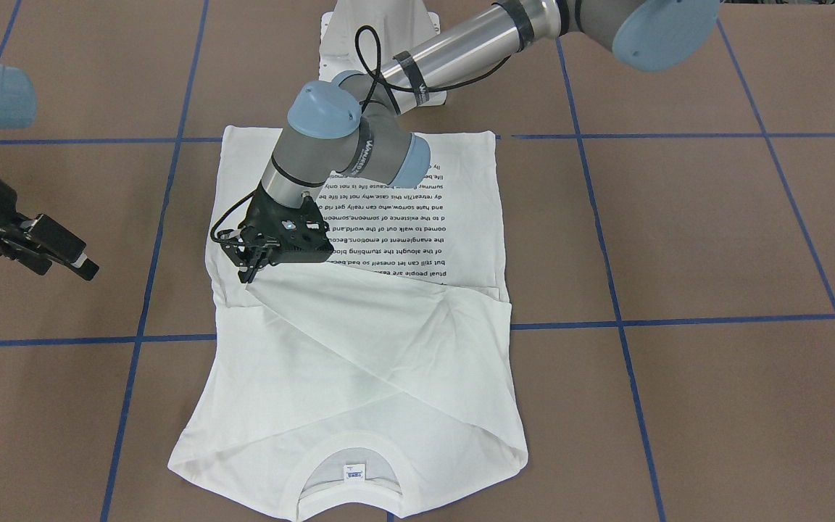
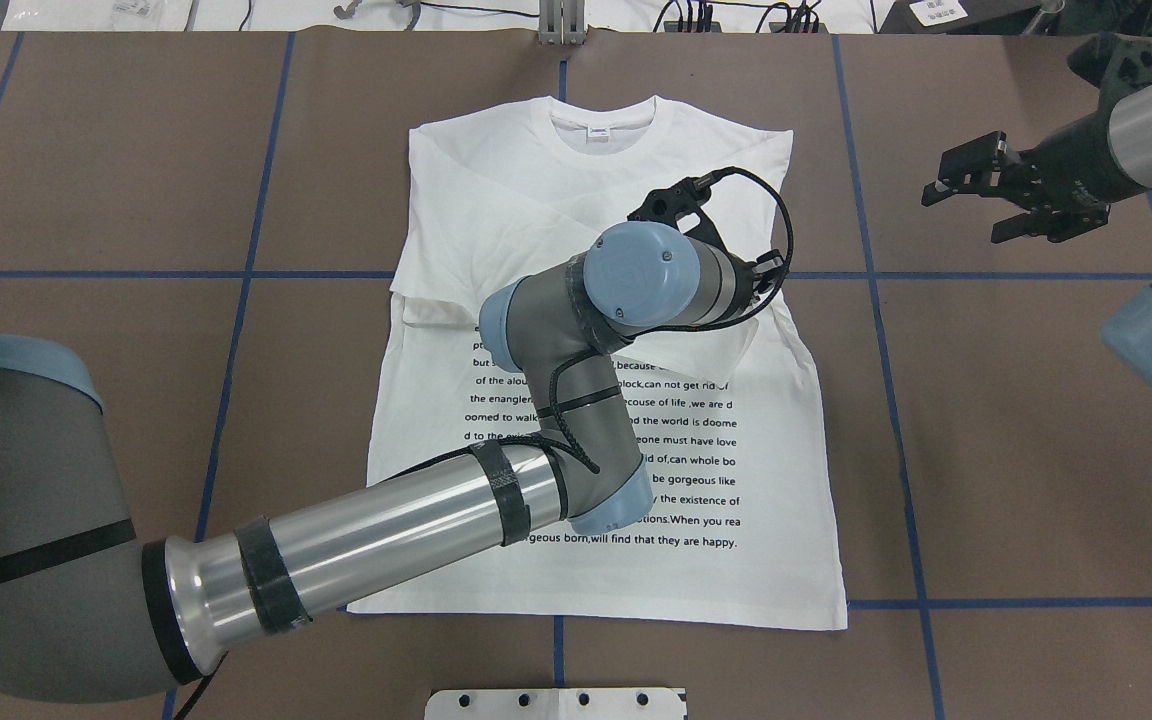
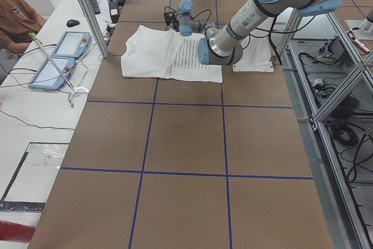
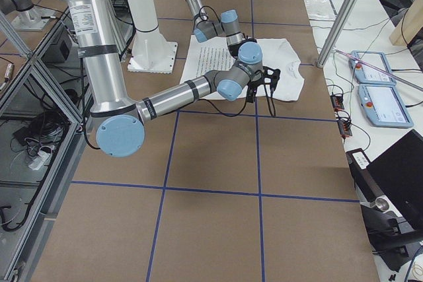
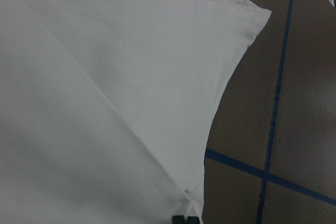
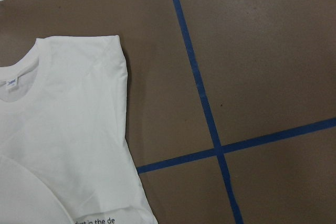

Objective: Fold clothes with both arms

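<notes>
Fingers [image 5: 179,219] of the left gripper [image 1: 247,274] are sitting close together, pinching the end of a sleeve; in the left wrist view I am seeing only their two dark tips, side by side at the cloth's corner. Fingers of the right gripper [image 2: 961,195] are standing spread apart and holding nothing.

I am watching the shirt [image 1: 359,377] lying flat at the middle of the table [image 1: 715,239], print side up; the collar [image 1: 349,453] is pointing away from the robot, with a small label [image 1: 354,471] showing inside it; the block of black text [image 2: 696,450] is covering the lower half, nearer the robot. Both sleeves are lying folded in across the chest, crossing each other.

The left arm [image 2: 386,520] is reaching over the printed text to the robot's right side of the shirt; its wrist is hiding part of the text in the overhead view; the gripper is pointing down at the sleeve end, just inside the shirt's side edge.

The right arm [image 2: 1136,130] is hanging over bare table, well apart from the shirt on the robot's right; its wrist camera is looking down on a shoulder, the collar's edge and the blue tape lines [image 6: 205,108].
</notes>
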You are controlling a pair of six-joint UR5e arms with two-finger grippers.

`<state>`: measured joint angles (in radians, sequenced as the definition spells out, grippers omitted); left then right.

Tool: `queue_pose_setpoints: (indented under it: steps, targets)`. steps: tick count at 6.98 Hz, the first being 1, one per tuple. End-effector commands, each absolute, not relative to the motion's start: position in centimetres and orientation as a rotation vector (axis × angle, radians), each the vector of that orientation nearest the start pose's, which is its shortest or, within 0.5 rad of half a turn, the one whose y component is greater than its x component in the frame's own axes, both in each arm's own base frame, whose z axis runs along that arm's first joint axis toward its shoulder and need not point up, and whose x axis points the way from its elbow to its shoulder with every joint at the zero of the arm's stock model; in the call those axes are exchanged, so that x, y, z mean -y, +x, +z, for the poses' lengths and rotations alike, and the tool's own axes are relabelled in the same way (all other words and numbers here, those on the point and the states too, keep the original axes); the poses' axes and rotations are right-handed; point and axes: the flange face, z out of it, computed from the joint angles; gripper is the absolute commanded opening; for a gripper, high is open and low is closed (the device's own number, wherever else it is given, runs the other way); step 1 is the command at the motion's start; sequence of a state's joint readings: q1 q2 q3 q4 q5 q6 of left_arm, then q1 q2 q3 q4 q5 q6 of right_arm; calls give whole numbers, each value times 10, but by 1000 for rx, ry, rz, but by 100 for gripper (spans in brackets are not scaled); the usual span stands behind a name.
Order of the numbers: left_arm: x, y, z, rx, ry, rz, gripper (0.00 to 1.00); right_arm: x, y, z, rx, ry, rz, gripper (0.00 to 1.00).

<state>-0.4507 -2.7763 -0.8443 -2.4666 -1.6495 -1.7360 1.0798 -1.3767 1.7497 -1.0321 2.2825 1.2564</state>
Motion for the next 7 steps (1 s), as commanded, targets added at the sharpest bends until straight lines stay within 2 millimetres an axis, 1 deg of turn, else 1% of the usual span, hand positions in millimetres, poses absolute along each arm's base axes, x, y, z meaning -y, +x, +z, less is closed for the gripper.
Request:
queue_pose_setpoints:
  steps: [1, 3, 4, 5, 6, 7]
  targets:
    - [488, 726, 51, -1399, 140, -462, 0, 532, -208, 405, 1092, 54, 364, 100]
    - [485, 732, 46, -1401, 158, -476, 0, 532, -208, 405, 1092, 54, 364, 100]
    - [484, 730, 36, -1426, 164, -473, 0, 532, -208, 404, 1092, 55, 367, 100]
    - [480, 734, 34, -1427, 160, -468, 0, 533, -208, 405, 1091, 56, 367, 100]
    - [478, 737, 35, -1424, 157, -466, 7, 532, -208, 406, 1090, 55, 368, 100]
    - [477, 737, 34, -1425, 157, -466, 41, 532, -206, 407, 1089, 55, 370, 100]
